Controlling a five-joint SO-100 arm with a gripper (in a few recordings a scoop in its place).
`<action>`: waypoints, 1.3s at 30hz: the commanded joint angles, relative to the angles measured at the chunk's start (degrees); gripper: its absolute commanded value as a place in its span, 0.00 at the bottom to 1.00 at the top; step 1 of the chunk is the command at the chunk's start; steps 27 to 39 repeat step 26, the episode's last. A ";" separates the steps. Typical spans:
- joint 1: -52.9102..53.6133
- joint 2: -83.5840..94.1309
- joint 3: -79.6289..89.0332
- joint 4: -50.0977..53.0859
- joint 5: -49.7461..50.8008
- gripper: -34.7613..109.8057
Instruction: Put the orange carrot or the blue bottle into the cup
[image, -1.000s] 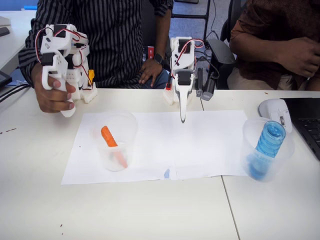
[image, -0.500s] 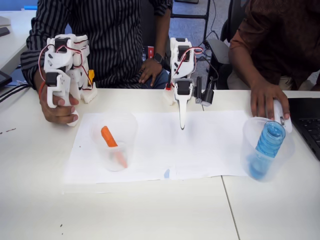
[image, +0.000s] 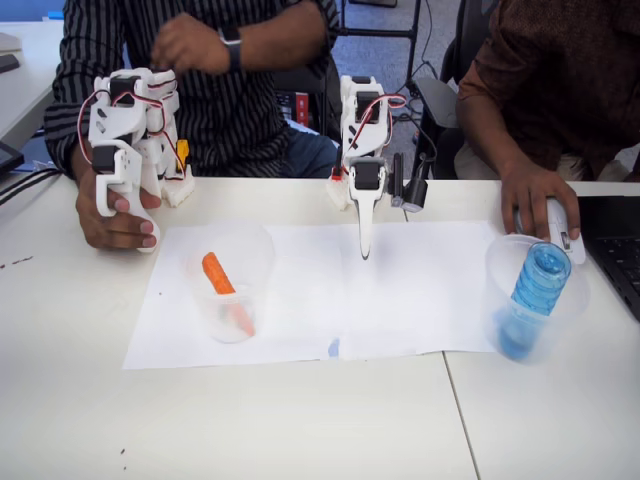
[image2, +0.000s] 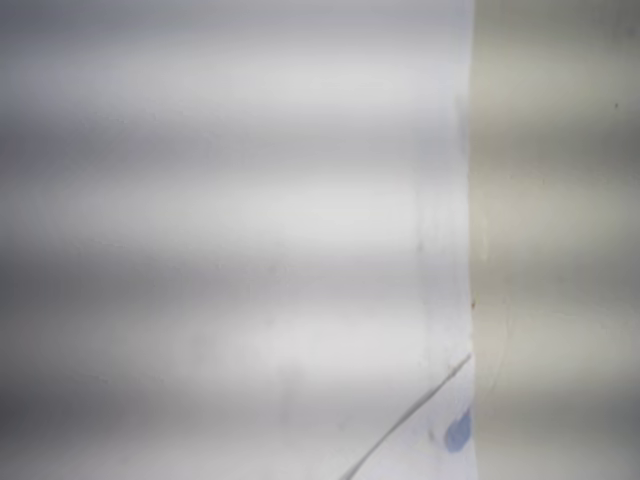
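The gripper (image: 365, 250) hangs point-down over the white paper (image: 420, 290), fingers together, holding nothing — its tip just above the sheet. The orange carrot (image: 223, 288) leans inside the left cup (image: 228, 282); the blue bottle (image: 530, 300) stands in the right cup (image: 533, 297).

The white plastic arm (image: 362, 150) carries black servos, red and black cables, and tapering white jaws.

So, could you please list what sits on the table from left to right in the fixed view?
Cup holding the orange carrot → gripper, pointing down at the paper sheet → second cup holding the blue bottle → laptop.
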 joint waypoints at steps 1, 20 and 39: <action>1.23 2.90 1.23 -0.62 0.62 0.28; 1.23 2.90 1.32 -0.62 0.09 0.28; 1.23 2.90 1.32 -0.62 0.09 0.28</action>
